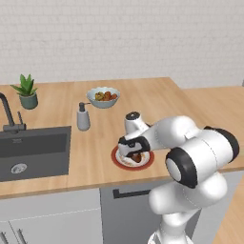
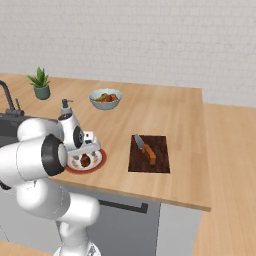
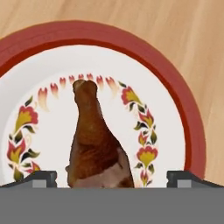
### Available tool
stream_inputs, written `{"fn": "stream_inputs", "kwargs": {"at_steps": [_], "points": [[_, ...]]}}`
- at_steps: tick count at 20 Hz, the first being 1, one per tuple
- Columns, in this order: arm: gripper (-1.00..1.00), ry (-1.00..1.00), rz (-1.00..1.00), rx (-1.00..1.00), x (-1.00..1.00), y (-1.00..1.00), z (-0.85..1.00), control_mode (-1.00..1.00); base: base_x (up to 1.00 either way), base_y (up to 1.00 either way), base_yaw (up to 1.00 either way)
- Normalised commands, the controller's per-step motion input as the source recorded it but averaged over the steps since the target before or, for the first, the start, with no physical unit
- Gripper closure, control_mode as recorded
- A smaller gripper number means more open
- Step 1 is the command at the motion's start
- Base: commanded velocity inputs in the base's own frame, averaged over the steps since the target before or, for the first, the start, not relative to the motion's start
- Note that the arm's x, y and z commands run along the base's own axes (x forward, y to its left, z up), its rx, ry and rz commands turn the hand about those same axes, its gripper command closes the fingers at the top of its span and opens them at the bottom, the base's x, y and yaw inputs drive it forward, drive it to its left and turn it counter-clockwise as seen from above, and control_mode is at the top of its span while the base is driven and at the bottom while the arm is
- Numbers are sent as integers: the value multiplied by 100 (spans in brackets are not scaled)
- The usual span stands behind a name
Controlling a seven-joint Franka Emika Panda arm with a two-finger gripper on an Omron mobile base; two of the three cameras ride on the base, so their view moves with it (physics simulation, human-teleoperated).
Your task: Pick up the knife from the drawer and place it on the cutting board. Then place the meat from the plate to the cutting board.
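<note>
While knife [image 2: 145,149] shows rightward, hand view shows meat [image 3: 94,140] (tool [image 3: 112,178] wide)

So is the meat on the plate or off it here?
On it: the meat lies on the plate, between the open end effector fingertips.

Readable text: none is found in any view.
Plate [image 3: 192,127]: no lettering is carried; only a painted ring of red and yellow flowers with dark leaves is seen inside the red rim.
Soap dispenser [image 1: 83,117]: no label or brand can be read on its grey body.
Cutting board [image 2: 160,160]: no mark or stamp is seen on its dark brown face.
Knife [image 2: 145,148]: no brand is legible on blade or handle; too small to tell.
Back wall [image 1: 124,38]: plain pale brick, no sign is shown.
</note>
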Motion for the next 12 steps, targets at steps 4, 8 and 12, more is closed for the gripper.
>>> {"fn": "stream_inputs", "kwargs": {"at_steps": [4, 8, 12], "points": [[-100, 0, 0, 0, 0, 14, -31, -100, 0, 0, 0], [-100, 0, 0, 0, 13, 6, -23, -100, 0, 0, 0], [-100, 0, 0, 1, 22, -1, -16, -100, 0, 0, 0]]}}
